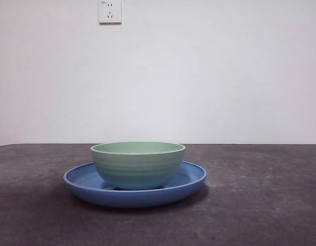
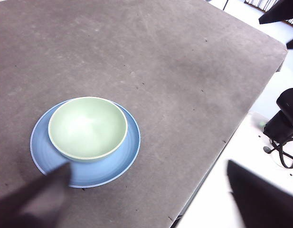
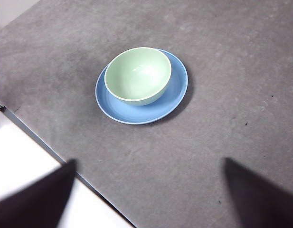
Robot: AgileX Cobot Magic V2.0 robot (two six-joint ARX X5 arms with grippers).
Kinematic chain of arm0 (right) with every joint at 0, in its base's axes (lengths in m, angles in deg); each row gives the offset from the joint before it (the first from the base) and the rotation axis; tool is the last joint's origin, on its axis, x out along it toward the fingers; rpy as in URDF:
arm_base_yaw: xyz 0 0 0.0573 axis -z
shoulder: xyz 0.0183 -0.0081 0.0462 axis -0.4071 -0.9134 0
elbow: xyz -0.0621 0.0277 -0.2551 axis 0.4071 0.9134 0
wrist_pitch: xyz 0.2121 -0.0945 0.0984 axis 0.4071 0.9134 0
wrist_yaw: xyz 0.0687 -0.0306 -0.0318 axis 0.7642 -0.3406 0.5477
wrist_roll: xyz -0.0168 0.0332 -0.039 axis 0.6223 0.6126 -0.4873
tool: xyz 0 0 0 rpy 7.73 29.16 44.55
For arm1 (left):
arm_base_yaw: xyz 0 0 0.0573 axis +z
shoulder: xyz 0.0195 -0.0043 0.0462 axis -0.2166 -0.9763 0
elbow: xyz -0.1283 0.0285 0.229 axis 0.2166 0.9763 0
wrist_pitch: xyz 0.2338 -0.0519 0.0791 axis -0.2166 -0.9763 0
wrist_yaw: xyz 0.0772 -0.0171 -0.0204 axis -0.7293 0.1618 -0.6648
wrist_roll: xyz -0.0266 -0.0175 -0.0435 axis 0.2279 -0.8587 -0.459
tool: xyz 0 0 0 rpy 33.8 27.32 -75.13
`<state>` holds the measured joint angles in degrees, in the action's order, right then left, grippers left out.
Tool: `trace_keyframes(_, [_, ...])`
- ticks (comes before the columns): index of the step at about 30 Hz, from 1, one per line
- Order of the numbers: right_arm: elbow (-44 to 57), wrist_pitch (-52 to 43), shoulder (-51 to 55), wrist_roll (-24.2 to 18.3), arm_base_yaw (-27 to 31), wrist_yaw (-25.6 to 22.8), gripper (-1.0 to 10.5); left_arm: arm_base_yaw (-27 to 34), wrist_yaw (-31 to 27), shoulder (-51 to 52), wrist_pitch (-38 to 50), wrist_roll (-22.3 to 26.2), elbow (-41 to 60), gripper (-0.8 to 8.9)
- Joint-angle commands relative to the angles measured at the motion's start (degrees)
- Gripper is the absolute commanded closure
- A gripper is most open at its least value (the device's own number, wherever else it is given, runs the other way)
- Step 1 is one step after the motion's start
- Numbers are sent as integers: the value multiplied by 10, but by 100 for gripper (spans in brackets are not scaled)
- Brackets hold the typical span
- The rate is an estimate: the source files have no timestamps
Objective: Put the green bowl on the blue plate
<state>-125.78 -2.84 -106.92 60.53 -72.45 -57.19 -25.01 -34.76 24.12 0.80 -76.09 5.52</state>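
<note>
The pale green bowl (image 1: 138, 164) stands upright inside the blue plate (image 1: 188, 182) on the dark grey table. It sits slightly off the plate's centre. Both show in the left wrist view, bowl (image 2: 87, 127) on plate (image 2: 110, 166), and in the right wrist view, bowl (image 3: 138, 75) on plate (image 3: 137, 114). My left gripper (image 2: 146, 194) is open, empty and raised well away from the dishes. My right gripper (image 3: 148, 190) is open, empty and raised near a table edge, apart from the dishes. Neither arm shows in the front view.
A white wall with a socket (image 1: 110, 11) stands behind the table. The table edge (image 2: 217, 152) runs close by, with black parts of my right arm over the pale floor beyond. Another table edge (image 3: 37, 137) shows in the right wrist view.
</note>
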Motion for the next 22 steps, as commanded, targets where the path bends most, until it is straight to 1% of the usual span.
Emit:
trace_keyframes(1, [-4,-6,-2,5,-6,-2,917,-3,3,-2,2,0,-5,830])
trace_keyframes(2, [-4,-5,-2,5,-6,-2,914,-3,3,-2,4,-1,-5,778])
trace_keyframes(19, [-4,-6,-2,5,-6,-2,914,-2,3,-1,8,-2,-3,782])
trace_keyframes(22, [-4,-6,-2,5,-6,-2,914,8,3,3,8,-2,-3,782])
